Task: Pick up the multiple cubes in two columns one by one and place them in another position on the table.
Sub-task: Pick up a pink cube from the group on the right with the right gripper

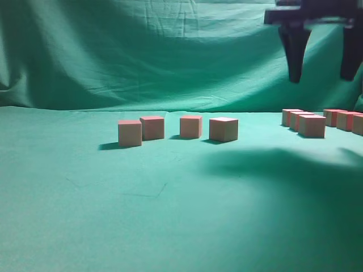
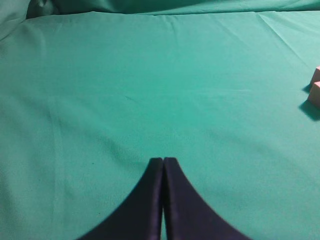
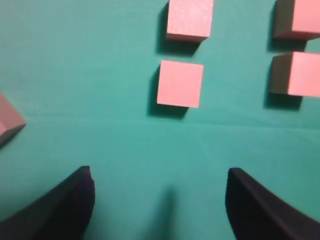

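1. Right gripper [image 1: 322,73]: jaws wide, empty, high above the columns [image 1: 322,120].
2. Nearest cube [image 3: 180,83]: ahead, below; step judged approach. Next: descend, straddle, close.
3. Placed cubes [image 1: 177,130]: leftward.
4. Left gripper [image 2: 163,161]: closed, idle.

Red-topped tan cubes [image 1: 223,129], green cloth [image 1: 170,215].

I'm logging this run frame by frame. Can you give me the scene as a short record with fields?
surface: green cloth table
moved cubes: four in a loose row
columns left: two, at right
right hand: open, empty, raised above the columns
left hand: shut, empty, low over bare cloth
cube nearest right hand: front of left column
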Tool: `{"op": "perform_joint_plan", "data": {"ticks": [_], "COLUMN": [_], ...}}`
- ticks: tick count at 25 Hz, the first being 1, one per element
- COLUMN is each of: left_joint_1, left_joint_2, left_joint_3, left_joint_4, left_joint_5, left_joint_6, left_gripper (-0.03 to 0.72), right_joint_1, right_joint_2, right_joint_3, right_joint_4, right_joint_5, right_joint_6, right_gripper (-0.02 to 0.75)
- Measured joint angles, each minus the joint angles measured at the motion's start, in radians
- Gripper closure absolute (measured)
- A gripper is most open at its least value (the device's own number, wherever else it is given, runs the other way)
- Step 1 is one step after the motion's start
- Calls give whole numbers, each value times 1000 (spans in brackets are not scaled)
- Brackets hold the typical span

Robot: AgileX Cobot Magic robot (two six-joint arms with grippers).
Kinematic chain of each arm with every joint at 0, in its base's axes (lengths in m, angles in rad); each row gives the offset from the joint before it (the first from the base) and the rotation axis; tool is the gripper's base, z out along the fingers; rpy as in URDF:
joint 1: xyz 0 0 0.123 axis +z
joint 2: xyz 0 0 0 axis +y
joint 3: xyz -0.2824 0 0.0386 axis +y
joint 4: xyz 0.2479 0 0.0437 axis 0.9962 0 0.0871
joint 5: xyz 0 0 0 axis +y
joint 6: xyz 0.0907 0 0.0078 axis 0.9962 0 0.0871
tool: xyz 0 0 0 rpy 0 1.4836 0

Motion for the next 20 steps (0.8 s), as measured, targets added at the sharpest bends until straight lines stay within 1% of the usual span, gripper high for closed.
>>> {"op": "perform_joint_plan", "data": {"ticks": [7, 15, 20], "left_joint_1": [0, 0, 0], "left_joint_2": [0, 0, 0], "left_joint_3": [0, 0, 0], "left_joint_4": [0, 0, 0], "left_joint_5": [0, 0, 0], "left_joint_6": [0, 0, 0], "left_gripper": [688, 688, 688], "right_joint_1": [-40, -42, -42], "right_joint_2": [103, 165, 183], "right_joint_3": [0, 2, 2], "right_joint_4": [13, 19, -7], "right_joint_5": [-108, -219, -253], "right_joint_6": [45, 48, 48], "right_gripper": [237, 237, 237]}}
